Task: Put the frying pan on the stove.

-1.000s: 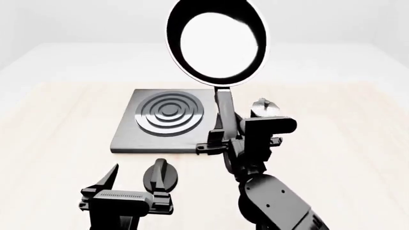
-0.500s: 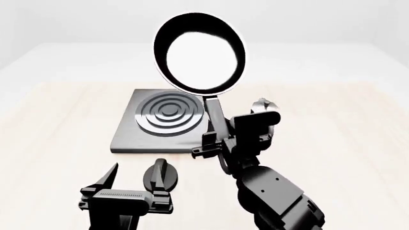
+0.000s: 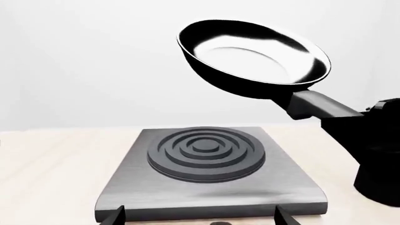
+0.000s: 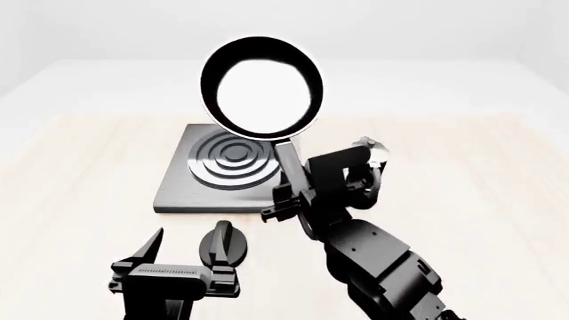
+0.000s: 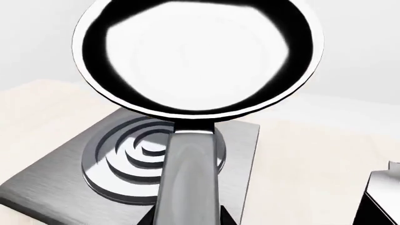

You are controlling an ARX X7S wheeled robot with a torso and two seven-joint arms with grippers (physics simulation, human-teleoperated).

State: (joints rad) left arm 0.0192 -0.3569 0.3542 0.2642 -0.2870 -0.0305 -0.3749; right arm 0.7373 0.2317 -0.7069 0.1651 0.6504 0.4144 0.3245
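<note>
The frying pan (image 4: 260, 87) is glossy black with a bright reflective inside. My right gripper (image 4: 289, 192) is shut on its long handle (image 5: 187, 183) and holds it in the air, tilted, above the stove's far part. The pan also shows in the left wrist view (image 3: 253, 58) and the right wrist view (image 5: 194, 56). The stove (image 4: 182, 187) is a flat grey plate with dark ring burner (image 3: 205, 152) on the light table; it also shows in the right wrist view (image 5: 56, 178). My left gripper (image 4: 182, 257) is open and empty, low in front of the stove.
A small round black knob (image 4: 222, 243) lies on the table just in front of the stove, beside my left gripper. A small silver and black pot (image 4: 372, 150) stands right of the stove, partly behind my right arm. The light wooden table (image 4: 80, 173) spreads on both sides.
My right gripper has carried the pan to the left and a little lower, from above the right edge of the stove to above its far part. The left gripper has not moved.
</note>
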